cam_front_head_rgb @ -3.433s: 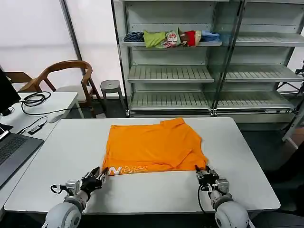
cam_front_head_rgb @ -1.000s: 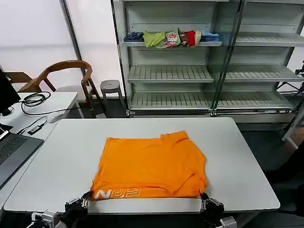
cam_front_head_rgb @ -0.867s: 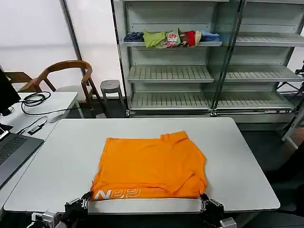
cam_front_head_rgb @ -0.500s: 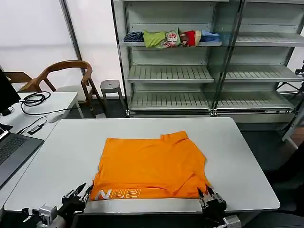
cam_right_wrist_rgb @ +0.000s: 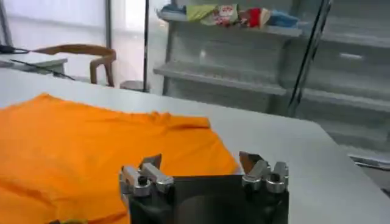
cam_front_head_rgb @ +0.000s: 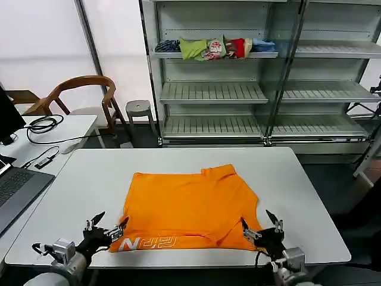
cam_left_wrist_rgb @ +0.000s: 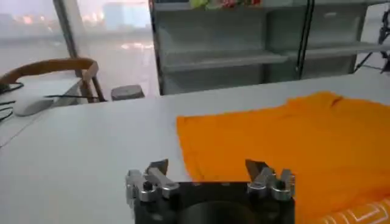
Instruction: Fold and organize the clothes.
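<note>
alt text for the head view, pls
An orange T-shirt lies flat on a white table, whitish lettering along its near edge. The left gripper and right gripper, fingers open, sit at its near corners.

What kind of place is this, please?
Probably a robot test room staged like a shop or laundry corner: metal shelving holding bunched garments, a white table with an orange T-shirt, and a laptop desk.
</note>
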